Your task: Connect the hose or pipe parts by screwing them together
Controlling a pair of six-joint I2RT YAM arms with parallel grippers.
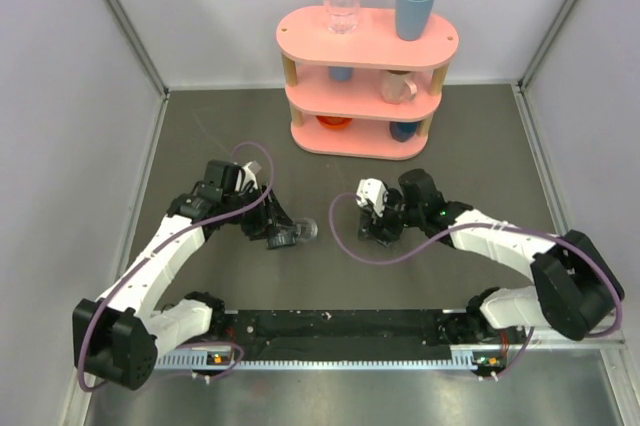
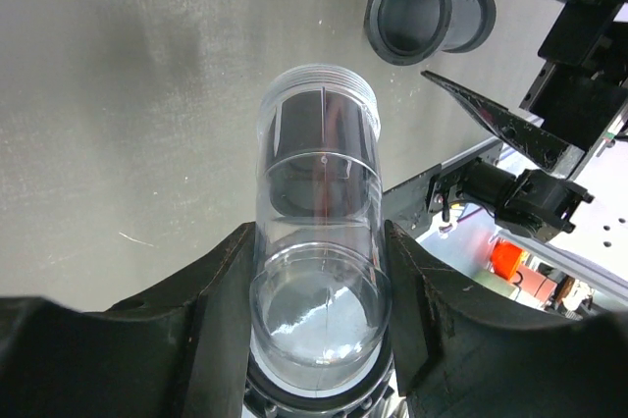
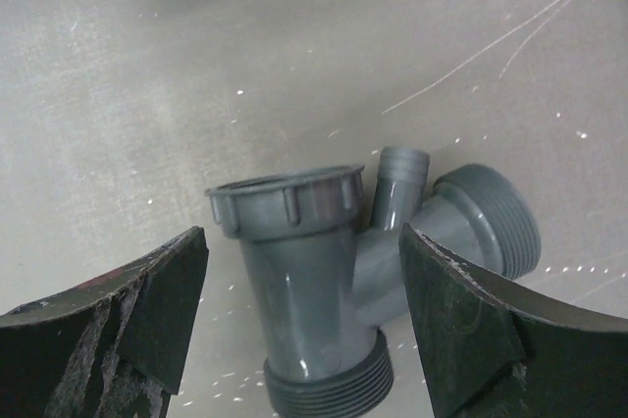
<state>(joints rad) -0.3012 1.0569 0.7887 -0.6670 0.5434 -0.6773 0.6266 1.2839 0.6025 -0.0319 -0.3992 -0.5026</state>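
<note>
smoky translucent tube (image 2: 316, 192) sits clamped in our left gripper (image 2: 316, 281), threaded end free toward frame top for mating. grey t-fitting (image 3: 314, 271) lies on the table (image 3: 147, 65), lower centre. our right gripper (image 3: 304, 310) straddles it, jaws open, not yet touching.

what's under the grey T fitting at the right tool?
Only bare table shows around the grey T fitting, which lies within the open right tool. The patch directly beneath it is hidden by its own body.
</note>
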